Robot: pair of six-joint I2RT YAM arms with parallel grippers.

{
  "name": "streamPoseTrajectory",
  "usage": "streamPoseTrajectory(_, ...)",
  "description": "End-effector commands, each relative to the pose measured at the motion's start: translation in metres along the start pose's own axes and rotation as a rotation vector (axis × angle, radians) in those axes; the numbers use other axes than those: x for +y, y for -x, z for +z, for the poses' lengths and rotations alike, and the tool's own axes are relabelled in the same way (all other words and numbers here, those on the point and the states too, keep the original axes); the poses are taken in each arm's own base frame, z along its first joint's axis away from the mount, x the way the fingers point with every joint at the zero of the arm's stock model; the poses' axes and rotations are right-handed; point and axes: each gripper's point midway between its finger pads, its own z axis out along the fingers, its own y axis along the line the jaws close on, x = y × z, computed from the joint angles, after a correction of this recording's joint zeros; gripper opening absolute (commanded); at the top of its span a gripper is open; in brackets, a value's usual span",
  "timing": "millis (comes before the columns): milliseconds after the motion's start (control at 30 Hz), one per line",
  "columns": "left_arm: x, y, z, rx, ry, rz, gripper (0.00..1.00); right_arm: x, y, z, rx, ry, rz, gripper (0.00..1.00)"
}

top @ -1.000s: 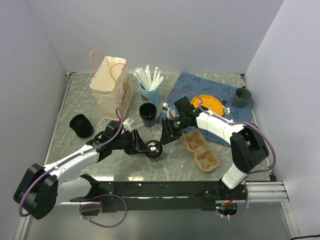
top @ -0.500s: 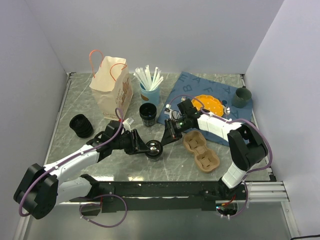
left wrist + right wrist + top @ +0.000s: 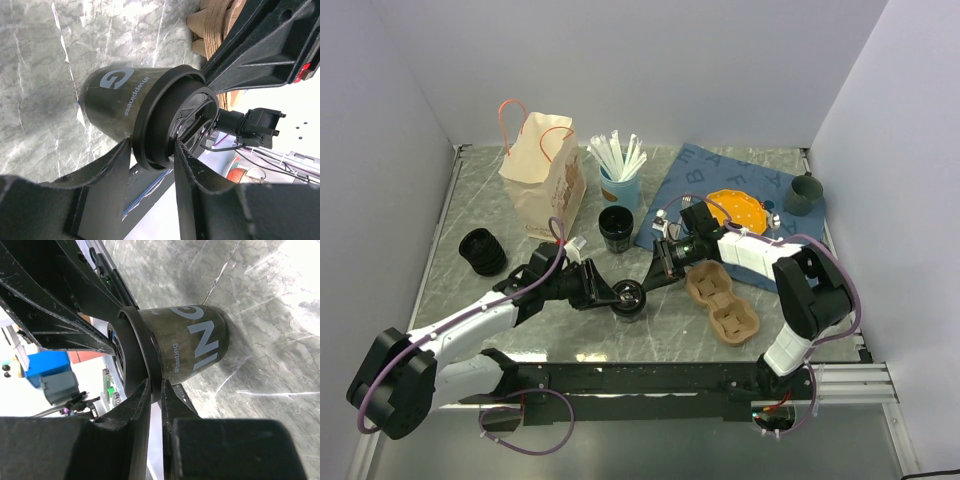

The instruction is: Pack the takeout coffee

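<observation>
The takeout coffee [image 3: 628,297], a black cup with a black lid, stands on the marble table between my two grippers. My left gripper [image 3: 613,293] meets it from the left. In the left wrist view its fingers [image 3: 112,170] sit either side of the lid's rim [image 3: 155,130], closed on it. My right gripper [image 3: 646,284] meets the cup from the right. In the right wrist view its fingertips [image 3: 142,395] are nearly together, pinching the lid's rim [image 3: 135,355] just above the cup wall [image 3: 195,345].
A cardboard cup carrier [image 3: 722,300] lies just right of the cup. A lidless black cup [image 3: 616,227], a light-blue straw cup [image 3: 620,185] and a paper bag [image 3: 542,180] stand behind. A black stack [image 3: 482,250] stands left. An orange plate [image 3: 735,210] and a grey-green mug [image 3: 804,194] stand on a blue cloth [image 3: 760,180].
My right gripper has closed on the cup's lid. My left gripper and the cup have stayed in place.
</observation>
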Motion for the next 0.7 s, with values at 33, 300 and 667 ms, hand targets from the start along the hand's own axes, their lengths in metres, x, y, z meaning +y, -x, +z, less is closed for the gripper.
streamPoseTrajectory(33,0.094,-0.033,-0.001,0.055,0.348,-0.079,0.42,-0.067,-0.021,0.008,0.025,-0.232,0.094,0.17)
streamPoseTrajectory(300,0.095,-0.032,-0.002,0.047,0.362,-0.079,0.42,-0.073,-0.026,0.010,0.039,-0.251,0.141,0.20)
streamPoseTrajectory(667,0.094,-0.026,-0.002,0.044,0.381,-0.066,0.42,-0.009,0.013,-0.014,-0.016,-0.140,0.025,0.38)
